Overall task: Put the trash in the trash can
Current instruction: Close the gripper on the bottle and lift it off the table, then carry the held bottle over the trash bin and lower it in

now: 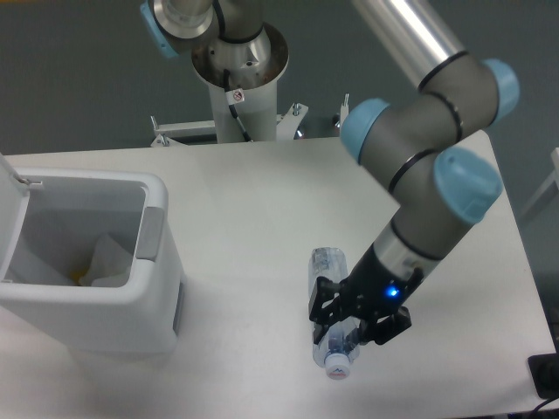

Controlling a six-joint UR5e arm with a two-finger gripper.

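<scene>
The grey robot arm with light blue joint caps (410,157) enters from the top of the frame as a silver tube, bends at a blue-capped elbow in the upper right, and folds down and leftward through its wrist joints toward the lower centre. A small blue light glows on the wrist just above the black two-finger tool (342,336). The tool points down and to the left, its fingers standing on either side of the neck end of the crushed clear bluish plastic bottle with a white cap (327,297); whether they pinch the bottle or merely straddle it cannot be told from this view. The bottle is seen against the white tabletop (253,218) in the lower centre of the frame, its cap toward the bottom edge and its base pointing up the frame. The boxy white plastic trash can with a grey side panel (83,262) stands at the left, well apart from the bottle, its hinged lid raised and something pale lying inside.
</scene>
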